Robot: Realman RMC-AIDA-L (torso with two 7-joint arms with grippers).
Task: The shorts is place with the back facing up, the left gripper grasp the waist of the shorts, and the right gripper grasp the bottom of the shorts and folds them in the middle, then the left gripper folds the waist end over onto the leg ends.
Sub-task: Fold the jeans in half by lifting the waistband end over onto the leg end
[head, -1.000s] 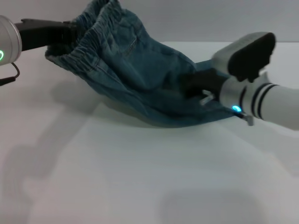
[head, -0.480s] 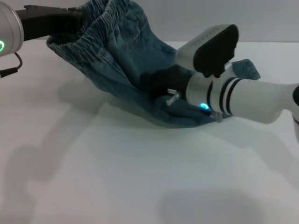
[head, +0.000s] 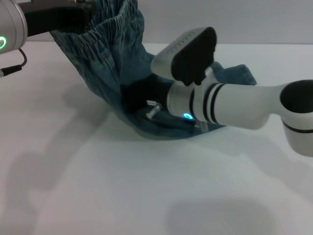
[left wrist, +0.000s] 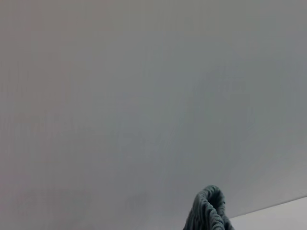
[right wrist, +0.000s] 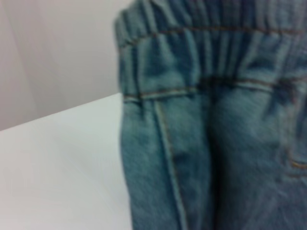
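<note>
We see the shorts (head: 115,63) hanging in the air between our two arms, stretched from high on our left down to the white table (head: 98,186). Our left gripper (head: 80,14) is raised at the far left, and its black fingers are clamped on the waist of the shorts (head: 105,29), so the gathered elastic band bunches just beyond its tips and the denim falls away below it. In the left wrist view only a small ruffled fold of that band (left wrist: 208,211) pokes up against a plain grey wall; the fingers themselves are out of sight there.

Our right gripper (head: 134,98) reaches in low from the right, across the table, and is buried in the lower part of the cloth. The dark claw merges with the denim folds around it, so we cannot tell how far its fingers are parted or whether they have a hold. The denim sags to the table directly under and in front of this claw, and a loose end of the shorts (head: 234,73) lies on the table behind its wrist, past the black bands and the blue light. In the right wrist view the waistband (right wrist: 201,57) and a side seam fill the picture close ahead of that gripper, hanging upright over the table edge
</note>
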